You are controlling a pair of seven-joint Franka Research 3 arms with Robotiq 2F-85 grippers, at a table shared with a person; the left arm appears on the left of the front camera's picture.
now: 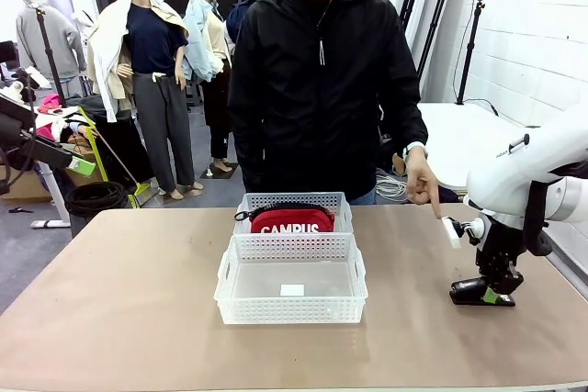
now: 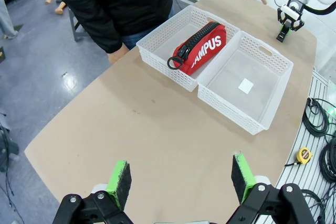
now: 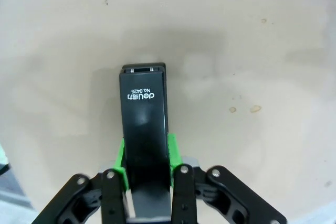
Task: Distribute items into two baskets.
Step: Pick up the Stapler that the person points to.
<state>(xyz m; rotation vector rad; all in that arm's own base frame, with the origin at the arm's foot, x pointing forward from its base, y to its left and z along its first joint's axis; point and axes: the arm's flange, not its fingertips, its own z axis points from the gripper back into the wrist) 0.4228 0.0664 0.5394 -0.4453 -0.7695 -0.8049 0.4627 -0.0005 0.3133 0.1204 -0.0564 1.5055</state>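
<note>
Over tan table's (image 1: 119, 300) 9 o'clock end, left gripper (image 2: 181, 179) hangs w/ jaws wide, nothing between. At 3 o'clock from centre, right gripper (image 3: 147, 156) clamps small black desk stapler (image 3: 143, 124) on tabletop. Centre: near translucent white perforated plastic basket (image 1: 290, 318); far twin (image 1: 292, 199) at its 12 o'clock holds red soft "CAMPUS" pouch (image 1: 292, 221). Person's hand (image 1: 423, 181) points down, 11 o'clock from stapler.

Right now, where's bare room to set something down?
The near basket holds just a white label; bare table lies left of both baskets. Crowded: the far basket with the red pouch, and the right gripper clamping the stapler.
</note>
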